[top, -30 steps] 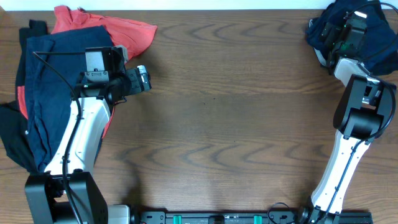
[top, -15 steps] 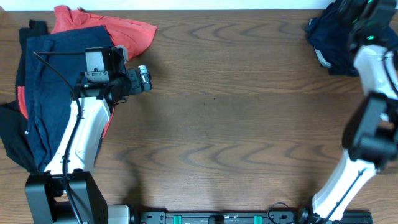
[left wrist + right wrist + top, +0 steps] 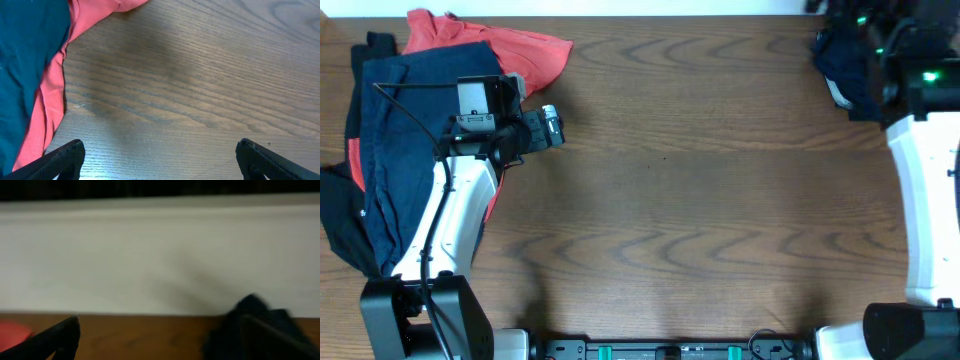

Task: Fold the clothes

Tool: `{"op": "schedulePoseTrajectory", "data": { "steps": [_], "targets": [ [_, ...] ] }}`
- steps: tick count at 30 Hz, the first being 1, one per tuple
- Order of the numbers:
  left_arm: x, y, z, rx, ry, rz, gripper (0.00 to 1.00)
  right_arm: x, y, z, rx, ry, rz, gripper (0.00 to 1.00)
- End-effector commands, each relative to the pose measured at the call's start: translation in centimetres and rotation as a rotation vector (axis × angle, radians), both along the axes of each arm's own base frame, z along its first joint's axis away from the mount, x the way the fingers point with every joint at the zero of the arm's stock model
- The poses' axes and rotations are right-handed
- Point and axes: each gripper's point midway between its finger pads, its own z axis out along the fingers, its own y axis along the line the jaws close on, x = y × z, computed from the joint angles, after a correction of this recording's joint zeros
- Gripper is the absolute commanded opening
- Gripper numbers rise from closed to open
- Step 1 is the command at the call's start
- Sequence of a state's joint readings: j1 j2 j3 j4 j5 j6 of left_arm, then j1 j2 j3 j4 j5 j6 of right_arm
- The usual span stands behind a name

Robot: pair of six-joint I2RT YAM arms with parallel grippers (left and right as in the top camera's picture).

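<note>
A coral-red shirt (image 3: 525,50) and a large navy garment (image 3: 395,130) lie heaped at the table's left edge, with a black piece (image 3: 340,215) below them. A second dark navy pile (image 3: 835,60) sits at the back right corner. My left gripper (image 3: 552,127) hovers just right of the left heap, open and empty; in the left wrist view its fingers (image 3: 160,160) stand wide over bare wood, with navy cloth (image 3: 25,55) and coral cloth (image 3: 50,105) at left. My right gripper (image 3: 868,35) is raised over the right pile, blurred; its wrist view shows the fingers (image 3: 165,337) apart and empty, with dark cloth (image 3: 240,325) at right.
The wooden table (image 3: 700,200) stretches between the two heaps. A pale wall (image 3: 150,255) runs along the table's back edge. The left arm's white link (image 3: 455,220) lies over the left heap's right side. The right arm (image 3: 925,200) stands along the right edge.
The right arm has risen and swung outward from the navy pile at the back right, its gripper now level and facing the wall. The left arm and the left heap have not moved.
</note>
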State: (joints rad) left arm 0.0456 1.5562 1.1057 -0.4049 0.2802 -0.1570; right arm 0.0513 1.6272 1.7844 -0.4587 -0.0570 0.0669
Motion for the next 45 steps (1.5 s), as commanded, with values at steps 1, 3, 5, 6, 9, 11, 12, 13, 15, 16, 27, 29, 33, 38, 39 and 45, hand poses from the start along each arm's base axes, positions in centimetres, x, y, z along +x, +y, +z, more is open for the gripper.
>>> {"op": "schedulePoseTrajectory", "data": {
  "steps": [1, 3, 5, 6, 9, 11, 12, 13, 15, 16, 27, 29, 33, 38, 39, 45],
  "targets": [
    [-0.1, 0.4, -0.7, 0.013, 0.017, 0.007, 0.98, -1.8, 6.0, -0.4, 0.025, 0.034, 0.197, 0.99],
    [-0.1, 0.4, -0.7, 0.013, 0.017, 0.007, 0.98, -2.8, 8.9, -1.2, 0.04, 0.07, 0.292, 0.99],
    [-0.1, 0.4, -0.7, 0.013, 0.017, 0.007, 0.98, -3.9, 11.3, -2.0, 0.047, 0.111, 0.36, 0.99],
    [-0.1, 0.4, -0.7, 0.013, 0.017, 0.007, 0.98, -4.4, 12.2, -2.5, 0.044, 0.132, 0.38, 0.99],
    [-0.1, 0.4, -0.7, 0.013, 0.017, 0.007, 0.98, -5.5, 13.7, -3.7, 0.023, 0.183, 0.41, 0.99],
    [-0.1, 0.4, -0.7, 0.013, 0.017, 0.007, 0.98, -5.4, 12.4, -4.7, -0.092, 0.198, 0.364, 0.99],
    [-0.1, 0.4, -0.7, 0.013, 0.017, 0.007, 0.98, -5.5, 11.6, -5.5, -0.14, 0.224, 0.339, 0.99],
    [-0.1, 0.4, -0.7, 0.013, 0.017, 0.007, 0.98, -5.6, 11.2, -5.9, -0.157, 0.241, 0.322, 0.99],
    [-0.1, 0.4, -0.7, 0.013, 0.017, 0.007, 0.98, -5.6, 10.5, -6.1, -0.162, 0.252, 0.302, 0.99],
    [-0.1, 0.4, -0.7, 0.013, 0.017, 0.007, 0.98, -5.5, 10.3, -6.1, -0.159, 0.252, 0.299, 0.99],
    [-0.1, 0.4, -0.7, 0.013, 0.017, 0.007, 0.98, -6.8, 6.4, -7.9, -0.188, 0.319, 0.244, 0.99],
    [-0.1, 0.4, -0.7, 0.013, 0.017, 0.007, 0.98, -7.8, 5.7, -8.6, -0.183, 0.308, 0.233, 0.99],
    [-0.1, 0.4, -0.7, 0.013, 0.017, 0.007, 0.98, -10.5, 4.4, -10.3, -0.151, 0.211, 0.231, 0.99],
    [-0.1, 0.4, -0.7, 0.013, 0.017, 0.007, 0.98, -15.0, 3.2, -13.7, -0.134, 0.07, 0.22, 0.99],
    [-0.1, 0.4, -0.7, 0.013, 0.017, 0.007, 0.98, -15.9, 3.1, -14.4, -0.134, 0.051, 0.219, 0.99],
    [-0.1, 0.4, -0.7, 0.013, 0.017, 0.007, 0.98, -20.6, 2.5, -20.4, -0.134, 0.002, 0.216, 0.99]
  ]
}}
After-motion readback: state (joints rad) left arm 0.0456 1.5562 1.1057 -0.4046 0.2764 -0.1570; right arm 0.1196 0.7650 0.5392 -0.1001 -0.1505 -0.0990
